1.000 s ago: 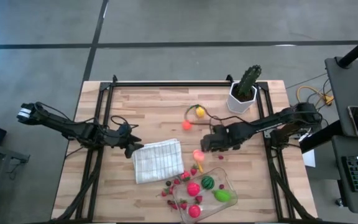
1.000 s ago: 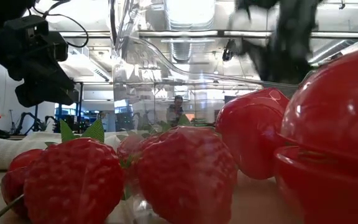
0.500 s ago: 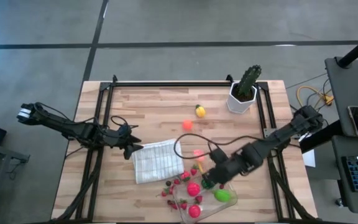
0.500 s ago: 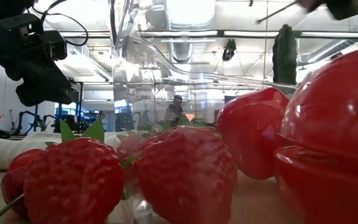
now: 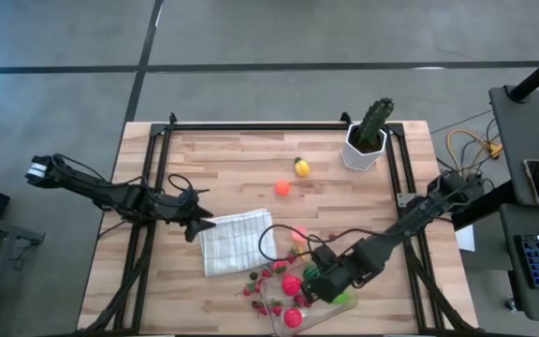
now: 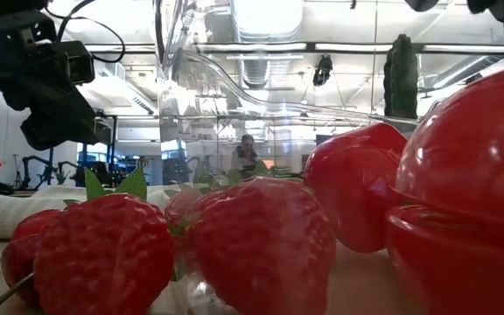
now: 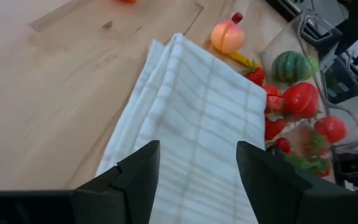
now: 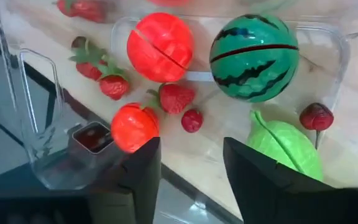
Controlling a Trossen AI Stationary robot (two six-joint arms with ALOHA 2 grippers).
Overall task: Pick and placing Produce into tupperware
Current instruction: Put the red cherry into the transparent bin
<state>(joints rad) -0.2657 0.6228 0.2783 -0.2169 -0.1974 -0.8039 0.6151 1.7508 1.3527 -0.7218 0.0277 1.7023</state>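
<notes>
the right gripper [image 5: 324, 284] hangs over the tupperware [image 5: 346, 271] at the near edge of the table, placed there because this is the drop point for produce. in the right wrist view its two fingers [image 8: 135, 180] stand apart with nothing between them, so the pincer is open and empty; i judge the delivery step here to be at or past release.

inside the clear container lie a small watermelon [image 8: 254, 57], a red round fruit [image 8: 160, 47] with a slit across it, a green leafy piece [image 8: 286, 152], an orange-red fruit [image 8: 134, 127] and several strawberries [image 8: 176, 98] (some of the berries sit outside the wall, on the wood).

produce not yet collected: a yellow piece [image 5: 300, 168] and an orange ball [image 5: 282, 188] lie near the middle of the table, well apart from the container, and a peach-coloured fruit [image 7: 227, 37] rests just beside the folded cloth [image 5: 238, 241]. the task is therefore partly done.

the left gripper [image 5: 197, 225] waits at the far-left corner of the cloth, fingers [image 7: 137, 173] parted over the checked fabric and holding nothing. its position keeps it clear of the right arm's working path.

the cactus pot [image 5: 367, 140] stands at the far right of the table, away from the work.
</notes>
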